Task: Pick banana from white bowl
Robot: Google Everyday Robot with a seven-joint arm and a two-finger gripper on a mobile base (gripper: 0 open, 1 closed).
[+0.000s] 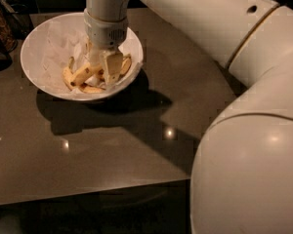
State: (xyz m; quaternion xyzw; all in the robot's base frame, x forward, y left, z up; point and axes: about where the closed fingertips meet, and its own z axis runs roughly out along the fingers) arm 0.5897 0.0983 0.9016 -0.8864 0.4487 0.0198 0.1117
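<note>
The white bowl (35, 43), wide and lined with crumpled white paper, stands at the table's far left. Several yellow bananas with brown marks lie in its near half. The banana (81, 75), the longest one, lies slanted at the left of the pile. My gripper (103, 70) reaches straight down into the bowl from the white wrist and sits among the bananas, at the upper right end of the long one. The gripper's body hides the middle of the pile.
The bowl rests on a dark brown table (88, 150), whose front edge runs along the bottom. A dark object (1, 30) stands at the far left edge. My big white arm links (254, 145) fill the right side and cast a shadow beside the bowl.
</note>
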